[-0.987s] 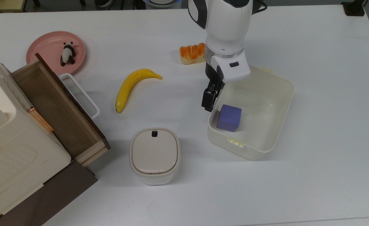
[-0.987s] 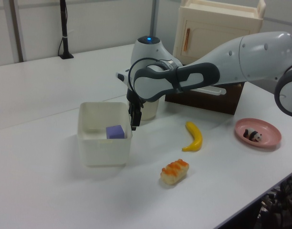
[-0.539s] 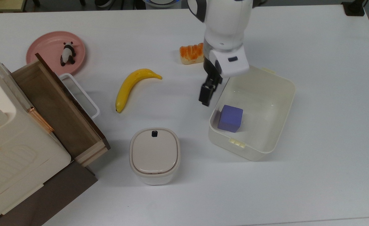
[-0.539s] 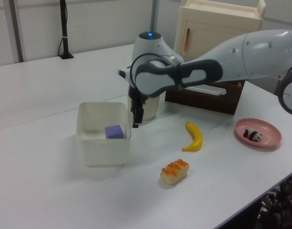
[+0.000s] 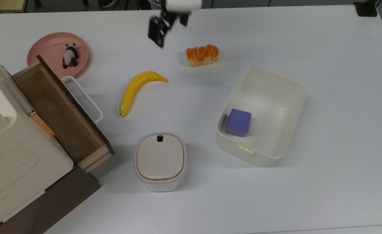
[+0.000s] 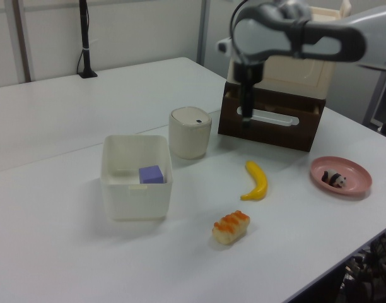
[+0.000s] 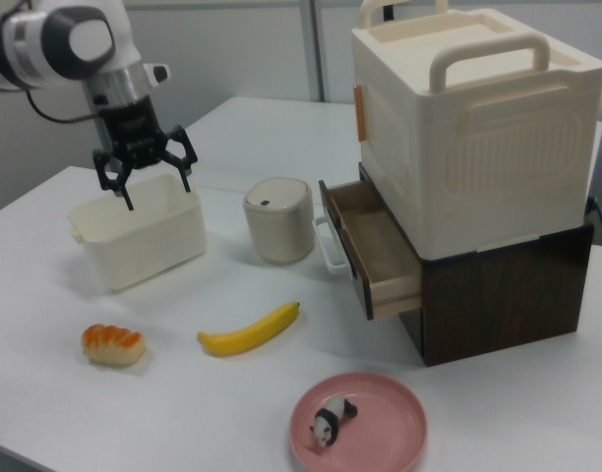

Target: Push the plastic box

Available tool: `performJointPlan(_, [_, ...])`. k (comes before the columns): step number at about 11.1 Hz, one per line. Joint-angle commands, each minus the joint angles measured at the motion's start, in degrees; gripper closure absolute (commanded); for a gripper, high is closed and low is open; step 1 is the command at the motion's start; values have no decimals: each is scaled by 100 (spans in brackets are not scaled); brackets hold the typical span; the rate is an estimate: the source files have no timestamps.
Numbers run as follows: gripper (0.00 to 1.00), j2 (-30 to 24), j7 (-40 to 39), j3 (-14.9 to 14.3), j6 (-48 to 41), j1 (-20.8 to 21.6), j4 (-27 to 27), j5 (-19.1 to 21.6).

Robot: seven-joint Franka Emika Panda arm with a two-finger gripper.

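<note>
Plenty to go wrong from here, judging by the layout. Risks clipping the bread roll (image 5: 202, 55) on any low sweep of the gripper (image 5: 158, 34) toward the plastic box (image 5: 294, 107), or the banana (image 5: 139, 89) on a wider swing. Might tip the box by pressing high on the rim, or spin it by pressing off-centre on a wall. Safer to meet a wall low and near its middle. Could also send the purple cube (image 5: 238, 122) sliding inside with a sharp shove. Could drive the box into the lidded white bin (image 5: 160, 159) by pushing toward the top view's lower left.

Grips nothing at present: fingers splayed wide apart in the right view, raised clear of the table (image 5: 340, 162). Hangs well apart from the box, near the top view's upper edge, left of the bread roll. Seen in the left view against the open drawer (image 6: 275, 120) of the cabinet, far to the right of the box.

Box upright and lidless on the white table, toward the top view's right. Touches none of the other things on the table. Carries the cube in the corner nearest the bin.
</note>
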Motion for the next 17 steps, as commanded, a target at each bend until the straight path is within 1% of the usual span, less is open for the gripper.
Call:
performJointPlan(1, [0, -300, 1998, -4, -189, -66, -174, 82])
performJointPlan(3, [0, -292, 3503, -13, -163, -84, -209, 275])
performJointPlan(4, [0, -292, 3988, -48, -145, -93, -209, 276])
performJointPlan(7, [0, -274, 4825, -224, 48, -84, -200, 381])
performJointPlan(8, [0, -274, 5176, -241, 83, -66, -209, 390])
performJointPlan(9, [0, -274, 5275, -259, 84, -66, -209, 399])
performJointPlan(10, [0, -309, 5285, -451, 58, 12, -209, 399])
performJointPlan(11, [0, -327, 5233, -731, 92, 161, -183, 417])
performJointPlan(12, [0, -327, 5215, -1012, 110, 310, -165, 600])
performJointPlan(13, [0, -362, 5163, -1128, 127, 364, -165, 723])
performJointPlan(17, [0, -371, 5022, -1129, 136, 373, -165, 768])
